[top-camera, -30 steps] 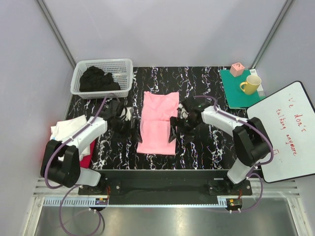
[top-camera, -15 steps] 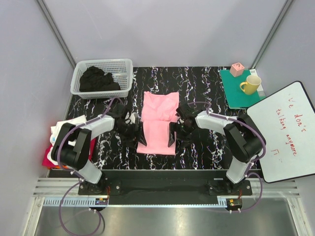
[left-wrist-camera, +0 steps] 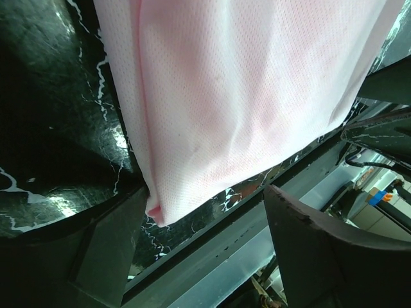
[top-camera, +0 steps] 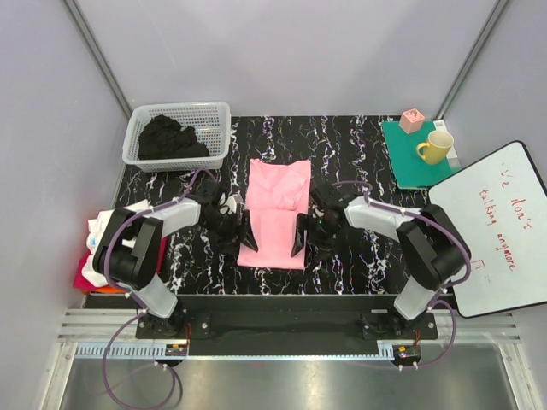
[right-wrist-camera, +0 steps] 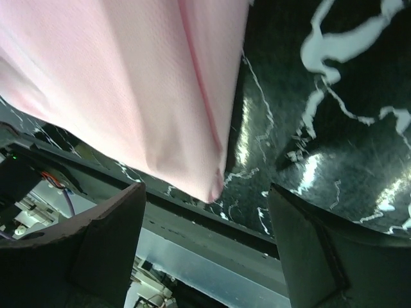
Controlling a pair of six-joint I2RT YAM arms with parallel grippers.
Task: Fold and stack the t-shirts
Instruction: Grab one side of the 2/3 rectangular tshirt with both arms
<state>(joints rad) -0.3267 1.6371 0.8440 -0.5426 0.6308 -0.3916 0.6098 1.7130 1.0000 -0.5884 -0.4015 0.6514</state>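
Observation:
A pink t-shirt (top-camera: 275,213) lies folded into a long strip on the black marble table (top-camera: 359,256). My left gripper (top-camera: 243,236) is open at the strip's near left corner; the left wrist view shows that pink corner (left-wrist-camera: 160,212) between the spread fingers (left-wrist-camera: 96,256). My right gripper (top-camera: 302,236) is open at the near right corner; the right wrist view shows that corner (right-wrist-camera: 212,186) between its fingers (right-wrist-camera: 314,256). A stack of folded shirts (top-camera: 107,235), white over red, sits at the left edge.
A white basket (top-camera: 218,115) at the back left holds dark garments (top-camera: 171,138). A green mat (top-camera: 410,166) at the back right carries a yellow mug (top-camera: 437,146) and a small pink box (top-camera: 413,120). A whiteboard (top-camera: 500,231) lies at the right.
Both grippers have moved only slightly, staying at the shirt's two near corners. The shirt has not moved.

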